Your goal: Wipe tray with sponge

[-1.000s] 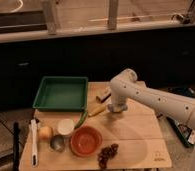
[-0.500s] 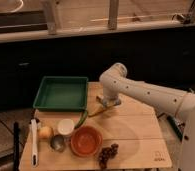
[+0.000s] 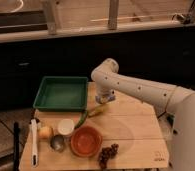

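Note:
The green tray (image 3: 62, 93) sits at the back left of the wooden table (image 3: 141, 135), and nothing lies in it. My gripper (image 3: 105, 98) is above the table top just right of the tray's right rim, below the white arm (image 3: 136, 87) that reaches in from the right. It is shut on the sponge (image 3: 104, 100), of which only a small pale bluish patch shows at the fingertips. The gripper stands beside the tray, not over it.
A yellow-green piece (image 3: 98, 111) and a green pepper (image 3: 82, 119) lie just in front of the gripper. Nearer the front are an orange bowl (image 3: 86, 141), dark grapes (image 3: 107, 152), a white cup (image 3: 66, 126), a yellow fruit (image 3: 46, 132) and a white-handled tool (image 3: 34, 142).
The arm has swung left and back across the table, bringing the gripper from mid-table to a spot beside the tray's right rim. The gripper has closed further.

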Robot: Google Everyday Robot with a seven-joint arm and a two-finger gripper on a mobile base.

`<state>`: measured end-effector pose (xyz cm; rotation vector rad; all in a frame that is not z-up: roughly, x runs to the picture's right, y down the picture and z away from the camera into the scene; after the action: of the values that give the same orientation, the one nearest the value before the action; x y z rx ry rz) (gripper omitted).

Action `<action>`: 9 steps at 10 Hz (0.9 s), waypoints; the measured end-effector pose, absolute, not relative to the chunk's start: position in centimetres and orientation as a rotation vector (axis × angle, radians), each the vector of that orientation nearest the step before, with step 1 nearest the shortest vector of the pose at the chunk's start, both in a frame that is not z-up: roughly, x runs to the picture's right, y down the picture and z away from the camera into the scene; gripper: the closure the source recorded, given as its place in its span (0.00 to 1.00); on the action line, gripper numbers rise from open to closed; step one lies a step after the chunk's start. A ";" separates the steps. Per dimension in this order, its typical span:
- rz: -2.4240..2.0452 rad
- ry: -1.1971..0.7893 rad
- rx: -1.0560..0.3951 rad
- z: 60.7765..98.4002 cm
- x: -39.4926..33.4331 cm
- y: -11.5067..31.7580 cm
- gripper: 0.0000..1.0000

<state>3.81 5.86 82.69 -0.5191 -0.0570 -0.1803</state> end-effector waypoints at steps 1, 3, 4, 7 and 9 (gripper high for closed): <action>-0.191 -0.061 -0.517 82.8 3.1 5.5 0.98; -0.216 -0.083 -0.509 83.2 1.4 4.4 0.98; -0.219 -0.087 -0.504 83.3 1.2 4.0 0.98; -0.247 -0.094 -0.495 83.7 0.3 3.0 0.98; -0.267 -0.109 -0.484 83.9 -0.8 2.1 0.98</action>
<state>-0.81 2.09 83.89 -0.4836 -0.1087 -0.2667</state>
